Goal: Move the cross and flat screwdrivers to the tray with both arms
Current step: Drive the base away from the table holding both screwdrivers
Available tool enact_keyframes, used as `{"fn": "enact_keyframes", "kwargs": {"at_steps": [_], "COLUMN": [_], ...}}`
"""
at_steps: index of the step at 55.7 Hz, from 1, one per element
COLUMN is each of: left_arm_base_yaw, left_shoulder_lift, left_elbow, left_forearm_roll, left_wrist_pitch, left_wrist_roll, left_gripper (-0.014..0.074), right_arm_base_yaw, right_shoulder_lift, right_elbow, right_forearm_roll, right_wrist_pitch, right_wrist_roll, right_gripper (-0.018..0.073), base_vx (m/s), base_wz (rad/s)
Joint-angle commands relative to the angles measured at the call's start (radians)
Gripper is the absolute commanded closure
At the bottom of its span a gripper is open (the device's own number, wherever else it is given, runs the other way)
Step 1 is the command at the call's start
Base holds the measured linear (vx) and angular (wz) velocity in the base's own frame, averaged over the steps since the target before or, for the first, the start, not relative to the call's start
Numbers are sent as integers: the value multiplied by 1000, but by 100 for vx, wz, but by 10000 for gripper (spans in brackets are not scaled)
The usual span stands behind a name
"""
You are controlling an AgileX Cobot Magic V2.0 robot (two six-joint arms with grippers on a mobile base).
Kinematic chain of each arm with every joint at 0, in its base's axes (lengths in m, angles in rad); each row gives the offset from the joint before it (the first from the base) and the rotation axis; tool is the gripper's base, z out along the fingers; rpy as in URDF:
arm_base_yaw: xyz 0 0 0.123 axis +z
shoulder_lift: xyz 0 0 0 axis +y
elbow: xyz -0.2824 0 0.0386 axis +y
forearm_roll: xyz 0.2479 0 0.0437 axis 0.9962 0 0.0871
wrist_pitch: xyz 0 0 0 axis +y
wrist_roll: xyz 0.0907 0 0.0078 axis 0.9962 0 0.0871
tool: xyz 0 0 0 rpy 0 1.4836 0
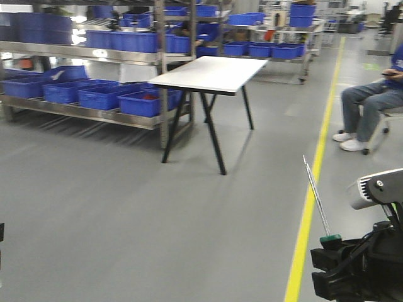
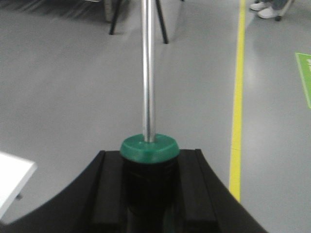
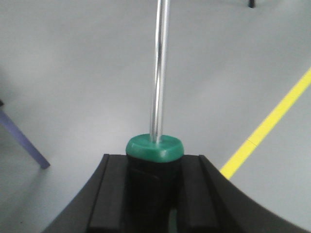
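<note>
In the left wrist view my left gripper (image 2: pixel 149 161) is shut on the black handle of one screwdriver (image 2: pixel 148 97). Its green cap sits just above the fingers and its steel shaft points away over the floor. The right wrist view shows the same hold: my right gripper (image 3: pixel 154 163) is shut on the other screwdriver (image 3: pixel 159 87). From the front view, the right gripper (image 1: pixel 330 255) is low at the right, with its screwdriver (image 1: pixel 315 195) tilted upward. I cannot tell the tip types apart. The tray is out of view.
A white table (image 1: pixel 211 72) on black legs stands ahead, beside shelves of blue bins (image 1: pixel 101 94). A seated person (image 1: pixel 371 100) is at far right. A yellow floor line (image 1: pixel 301 251) runs past my right arm. A white board corner (image 2: pixel 12 179) lies below left.
</note>
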Motion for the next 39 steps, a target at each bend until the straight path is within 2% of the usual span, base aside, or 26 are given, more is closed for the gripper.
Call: {"fn": "enact_keyframes", "kwargs": {"at_steps": [1,22,39], "left_arm_base_yaw": [-1,-1,-1], "left_shoulder_lift": [-8,-8,-8], "left_elbow": [-31,-31,-31], "left_forearm_roll": [17,17,17], "left_wrist_pitch": [-84,-84,-84], "left_wrist_roll": [-9,-9,-9], "left_gripper": [594,594,594], "right_arm_base_yaw": [-3,-3,-3], "right_shoulder_lift": [-17,-17,-17], "right_elbow": [-31,-31,-31], "right_forearm_roll": [-7,-7,-7], "right_wrist_pitch": [-60,-43,-43], "right_wrist_roll": [-11,-11,-11], "right_gripper": [567,567,567], "base_vx": [12,18,28], "base_wz": [-51,-43,-27]}}
